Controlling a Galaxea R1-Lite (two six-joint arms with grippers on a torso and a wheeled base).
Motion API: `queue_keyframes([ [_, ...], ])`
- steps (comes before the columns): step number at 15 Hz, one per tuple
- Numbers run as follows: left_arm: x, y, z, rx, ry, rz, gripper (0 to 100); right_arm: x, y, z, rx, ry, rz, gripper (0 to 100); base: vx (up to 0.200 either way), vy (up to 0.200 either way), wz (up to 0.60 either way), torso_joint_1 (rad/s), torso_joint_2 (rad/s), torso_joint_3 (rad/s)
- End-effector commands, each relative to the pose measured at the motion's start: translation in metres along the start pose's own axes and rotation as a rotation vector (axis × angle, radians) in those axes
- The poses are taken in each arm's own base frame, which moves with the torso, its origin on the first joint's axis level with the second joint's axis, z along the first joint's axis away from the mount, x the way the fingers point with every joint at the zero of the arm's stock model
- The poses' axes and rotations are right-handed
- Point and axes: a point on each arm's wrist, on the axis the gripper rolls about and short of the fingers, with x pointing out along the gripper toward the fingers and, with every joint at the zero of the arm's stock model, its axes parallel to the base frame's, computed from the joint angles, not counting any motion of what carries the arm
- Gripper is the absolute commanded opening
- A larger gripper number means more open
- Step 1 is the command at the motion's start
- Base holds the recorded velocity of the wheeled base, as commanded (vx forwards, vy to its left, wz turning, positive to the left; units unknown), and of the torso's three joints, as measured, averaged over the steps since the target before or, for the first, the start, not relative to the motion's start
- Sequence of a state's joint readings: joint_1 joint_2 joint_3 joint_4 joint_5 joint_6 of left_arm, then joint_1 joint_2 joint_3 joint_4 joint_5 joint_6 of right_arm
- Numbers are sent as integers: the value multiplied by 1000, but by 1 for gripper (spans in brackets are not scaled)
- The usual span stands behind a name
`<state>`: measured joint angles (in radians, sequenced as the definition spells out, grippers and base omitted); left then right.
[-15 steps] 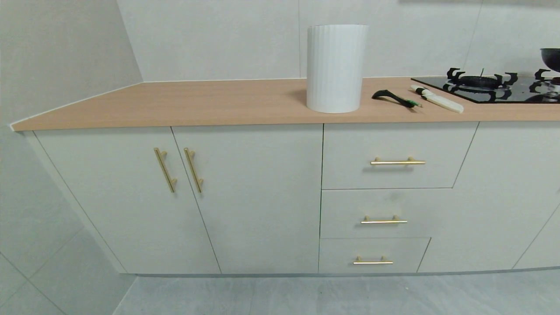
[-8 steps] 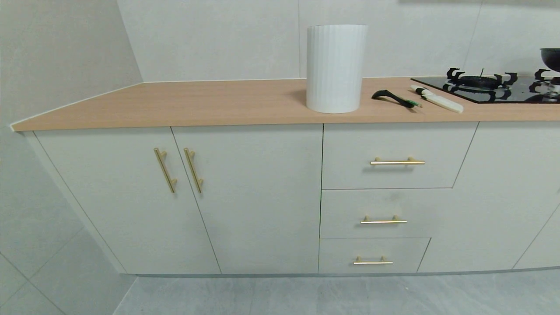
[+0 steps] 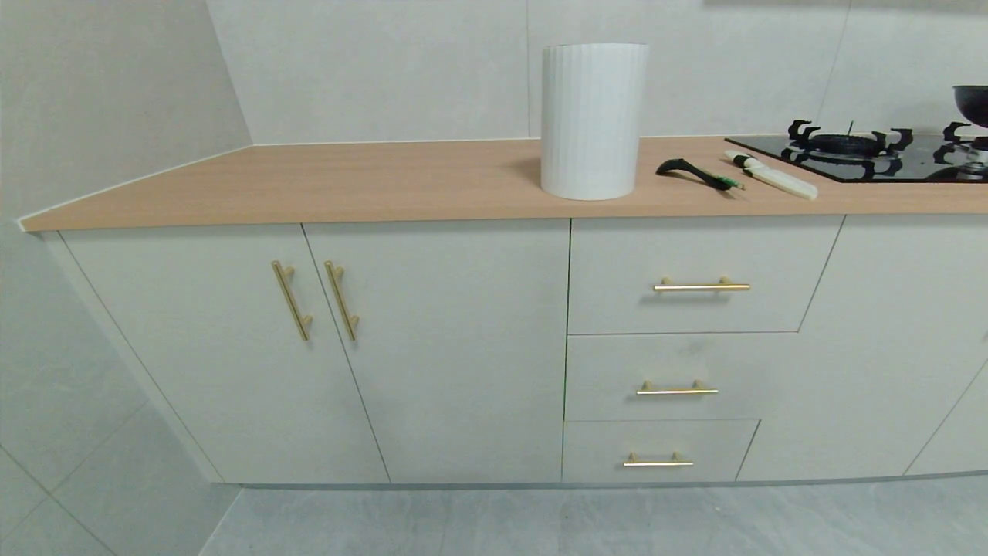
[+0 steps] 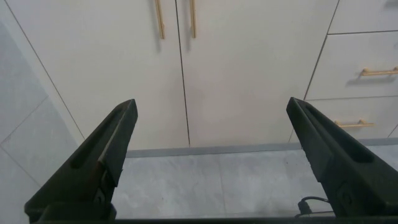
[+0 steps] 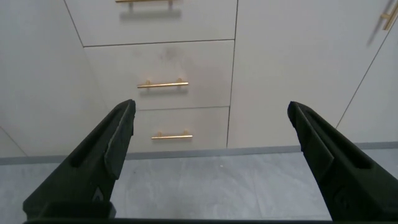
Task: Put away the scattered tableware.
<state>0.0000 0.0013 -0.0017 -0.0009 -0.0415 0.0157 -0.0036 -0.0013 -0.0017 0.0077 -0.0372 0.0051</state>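
2 pieces of tableware lie loose on the light wooden countertop (image 3: 347, 181): a black-handled utensil with a green tip (image 3: 698, 174) and, just beside it, a cream-white knife-like piece (image 3: 772, 176). Both sit between the tall white ribbed cylindrical holder (image 3: 590, 120) and the black gas hob (image 3: 857, 158). The upright holder is probably their destination. The left gripper (image 4: 211, 106) and right gripper (image 5: 211, 106) hang low before the pale cabinet fronts (image 4: 249, 62), spread wide and empty, seemingly ready for a first pick.

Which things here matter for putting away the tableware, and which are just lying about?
For the job:
black utensil
white utensil, beside it, loose on the countertop
white ribbed canister, probably the holder

Just there:
gas hob
dark pot
cupboard doors
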Motion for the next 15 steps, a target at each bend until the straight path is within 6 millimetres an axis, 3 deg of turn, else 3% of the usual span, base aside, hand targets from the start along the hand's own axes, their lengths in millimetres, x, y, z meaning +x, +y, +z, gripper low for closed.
queue_keyframes([
  [1, 0, 0, 0, 0, 0, 0, 100, 0, 0, 0, -28, 0, 1, 100, 0, 0, 0, 0, 0, 0],
  [3, 0, 0, 0, 0, 0, 0, 100, -1, 0, 5, -41, -17, 5, 100, 0, 0, 0, 0, 0, 0],
  [5, 0, 0, 0, 0, 0, 0, 100, -7, 1, 41, 9, -76, 58, 100, 0, 0, 0, 0, 0, 0],
  [6, 0, 0, 0, 0, 1, 0, 100, -3, 1, 46, 11, -50, 66, 100, 0, 0, 0, 0, 0, 0],
  [13, 0, 0, 0, 0, 0, 0, 100, 62, 7, 81, -25, 297, 155, 100, 0, 0, 0, 0, 0, 0],
  [15, 0, 0, 0, 0, 1, 0, 100, 91, 9, 85, -26, 389, 157, 100, 0, 0, 0, 0, 0, 0],
])
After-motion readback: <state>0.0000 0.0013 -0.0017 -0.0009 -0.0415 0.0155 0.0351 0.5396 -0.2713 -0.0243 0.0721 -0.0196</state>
